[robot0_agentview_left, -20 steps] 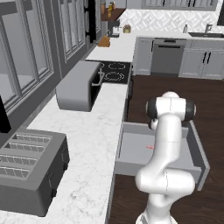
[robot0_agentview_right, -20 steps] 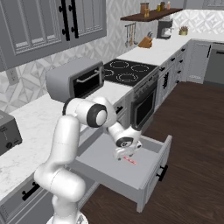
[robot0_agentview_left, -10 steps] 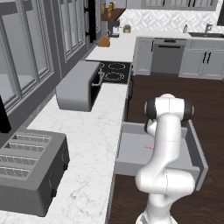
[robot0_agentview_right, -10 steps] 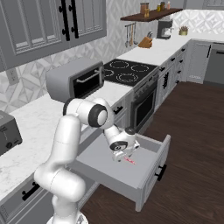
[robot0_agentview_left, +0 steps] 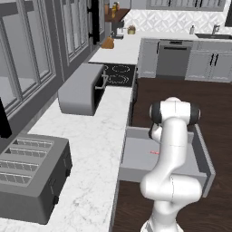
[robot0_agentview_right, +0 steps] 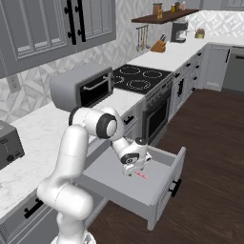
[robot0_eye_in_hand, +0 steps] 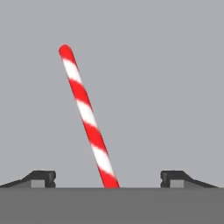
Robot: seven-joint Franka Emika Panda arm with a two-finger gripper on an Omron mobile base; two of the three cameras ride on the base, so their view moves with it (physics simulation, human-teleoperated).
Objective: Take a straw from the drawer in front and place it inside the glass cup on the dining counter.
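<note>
Inside the open drawer, straw lying flat, tool spread apart above.

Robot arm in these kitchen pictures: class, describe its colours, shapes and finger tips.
The arm is glossy white, built of rounded, tube-like segments with dark bands at the joints. Its hand is white with a dark round part on its side. Two small dark finger tips, flat and wedge-shaped, show in the hand view. No cables or markings show.

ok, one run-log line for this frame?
phase: reach for straw | drawer: open | straw: flat on drawer floor, between fingertips | gripper: open, low in drawer, not gripping | cup: straw not placed yet
</note>
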